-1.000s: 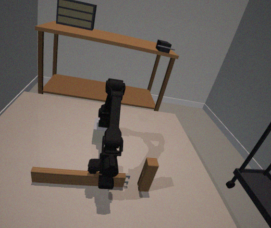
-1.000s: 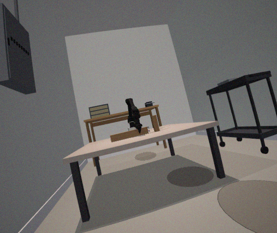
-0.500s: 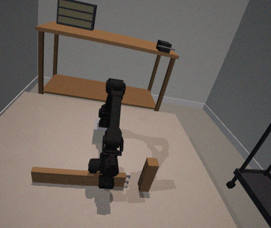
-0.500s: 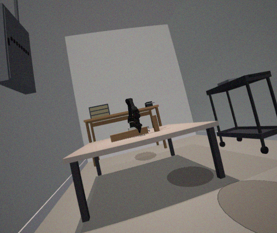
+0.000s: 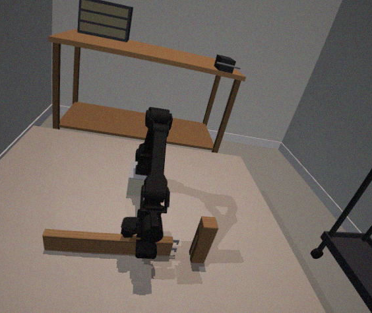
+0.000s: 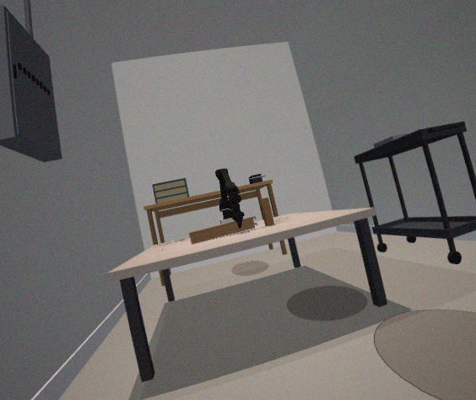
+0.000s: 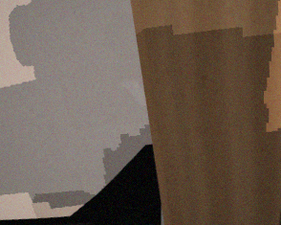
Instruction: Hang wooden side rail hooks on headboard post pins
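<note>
The wooden side rail (image 5: pixel 88 242) (image 6: pixel 213 232) (image 7: pixel 210 103) lies lengthwise left to right, standing on its narrow edge. Its right end carries grey steel hooks (image 5: pixel 175 242), which point at the post across a gap. The headboard post (image 5: pixel 205 241) (image 6: pixel 267 212) stands upright to the right of the hooks, its slot side facing the rail. My gripper (image 5: pixel 146 251) (image 6: pixel 240 224) is shut on the rail near its hook end. In the wrist view the rail runs between the black fingers. The pins inside the slot cannot be made out. Whether the hook end is raised is hard to tell.
The pale table (image 5: pixel 82 201) (image 6: pixel 327 218) bears the rail, post and arm base. A wooden workbench (image 5: pixel 151 51) (image 6: pixel 207 197) stands behind it, with a drawer unit (image 5: pixel 104 18) on top. A black cart (image 5: pixel 360 271) (image 6: pixel 420 224) stands to the right.
</note>
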Action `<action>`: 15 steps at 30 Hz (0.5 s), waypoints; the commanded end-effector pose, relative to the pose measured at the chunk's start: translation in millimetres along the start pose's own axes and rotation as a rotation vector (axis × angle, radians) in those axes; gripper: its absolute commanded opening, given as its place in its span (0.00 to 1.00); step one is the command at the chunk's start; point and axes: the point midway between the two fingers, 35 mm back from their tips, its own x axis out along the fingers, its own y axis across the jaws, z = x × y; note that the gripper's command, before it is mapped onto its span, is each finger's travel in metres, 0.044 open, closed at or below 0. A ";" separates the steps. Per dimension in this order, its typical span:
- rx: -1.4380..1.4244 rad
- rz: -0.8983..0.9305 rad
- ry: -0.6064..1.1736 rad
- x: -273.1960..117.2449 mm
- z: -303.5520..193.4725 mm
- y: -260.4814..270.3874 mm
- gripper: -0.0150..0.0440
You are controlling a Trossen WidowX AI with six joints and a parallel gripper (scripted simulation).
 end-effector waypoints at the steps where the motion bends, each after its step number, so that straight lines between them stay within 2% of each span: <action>1: 0.005 0.015 -0.002 -6.1 0.3 3.0 0.25; 15: 0.005 0.015 -0.002 -8.4 0.3 2.9 0.25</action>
